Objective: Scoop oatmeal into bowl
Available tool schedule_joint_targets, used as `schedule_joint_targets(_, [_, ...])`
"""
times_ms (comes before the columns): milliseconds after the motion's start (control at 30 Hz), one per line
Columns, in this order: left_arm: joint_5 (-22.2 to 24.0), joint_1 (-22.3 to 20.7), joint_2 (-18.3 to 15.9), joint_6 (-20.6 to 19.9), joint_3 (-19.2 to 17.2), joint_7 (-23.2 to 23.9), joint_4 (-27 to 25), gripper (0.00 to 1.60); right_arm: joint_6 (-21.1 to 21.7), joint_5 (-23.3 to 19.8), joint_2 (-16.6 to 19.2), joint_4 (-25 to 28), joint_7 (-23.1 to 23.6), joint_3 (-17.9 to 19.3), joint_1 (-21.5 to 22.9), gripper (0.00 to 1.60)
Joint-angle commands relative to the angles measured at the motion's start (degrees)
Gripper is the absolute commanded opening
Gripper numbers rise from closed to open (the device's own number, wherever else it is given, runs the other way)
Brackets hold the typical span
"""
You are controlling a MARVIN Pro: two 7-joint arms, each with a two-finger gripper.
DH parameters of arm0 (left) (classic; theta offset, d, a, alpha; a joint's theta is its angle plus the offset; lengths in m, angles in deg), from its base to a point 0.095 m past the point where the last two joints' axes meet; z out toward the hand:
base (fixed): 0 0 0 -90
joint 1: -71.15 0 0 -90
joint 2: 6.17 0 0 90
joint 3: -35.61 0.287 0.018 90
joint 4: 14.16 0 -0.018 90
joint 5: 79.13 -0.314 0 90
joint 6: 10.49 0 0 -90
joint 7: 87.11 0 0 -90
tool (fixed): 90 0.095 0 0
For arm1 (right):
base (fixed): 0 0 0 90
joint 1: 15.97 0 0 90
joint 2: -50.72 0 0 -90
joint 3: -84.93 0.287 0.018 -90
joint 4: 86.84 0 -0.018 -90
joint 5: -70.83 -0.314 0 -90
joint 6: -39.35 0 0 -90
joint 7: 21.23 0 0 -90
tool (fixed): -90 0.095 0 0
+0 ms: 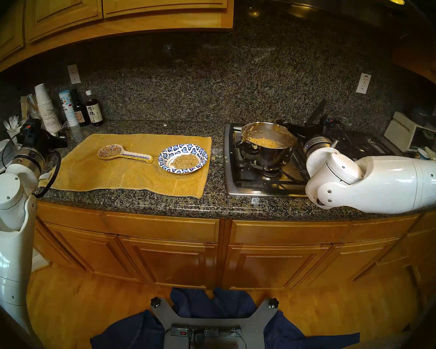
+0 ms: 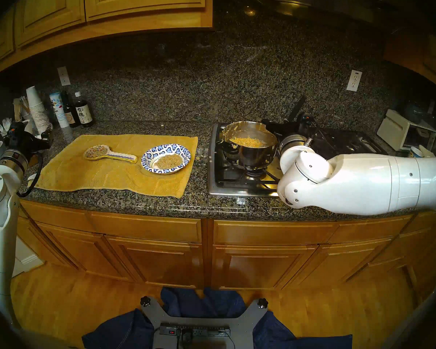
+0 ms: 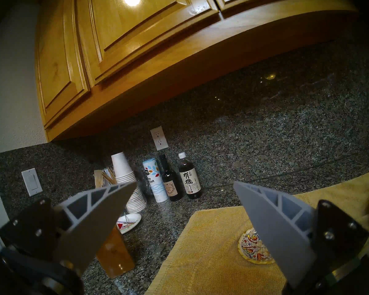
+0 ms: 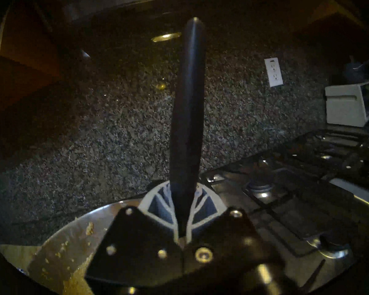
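Left pincer (image 3: 184, 205): fingers spread wide, nothing between them, idle over the far left of the bench (image 1: 141, 205), level and aimed at the backsplash; no role in the step as judged. Yellow towel (image 1: 116, 174) carries a painted spoon rest (image 1: 116, 153), long axis running left-right, round end leftward, empty. Just right of it on the towel sits the bowl (image 1: 184, 149), upright, a flat patch of oatmeal (image 1: 183, 162) already in its centre. Further right, the steel pot (image 1: 269, 149) stands on the stove grate (image 1: 247, 182) with more oatmeal inside, and smears on its inner wall. Right pincer (image 4: 182, 211): closed tight on a black utensil handle (image 4: 188, 100) at the pot's far right rim; the handle's long axis runs up and away toward the backsplash, free end uppermost. The working end is hidden; cannot tell whether it is loaded. Risks, judged: a loaded scoop tipping over the gap between stove and towel would drop mush on the bench; the light paper bowl could slide if nudged; the handle could twist in the grip.
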Motion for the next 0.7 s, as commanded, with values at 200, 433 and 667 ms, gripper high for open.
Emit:
schedule_joint_targets(200, [-0.11, -1.01, -0.91, 1.09, -1.01, 0.09, -1.49, 1.60, 9.73, -4.19, 6.40, 7.40, 0.08, 2.83, 7.30, 0.07])
schedule_joint_targets(433, [-0.08, -0.96, -0.94, 1.19, -1.04, 0.10, -1.49, 1.60, 10.95, -7.70, 4.51, 6.49, 1.94, 3.81, 7.06, 1.60])
schedule_joint_targets(667, [-0.05, -0.94, -0.97, 1.20, -1.04, 0.08, -1.49, 1.60, 10.68, -9.75, 3.22, 5.04, 2.56, 4.66, 7.03, 1.60])
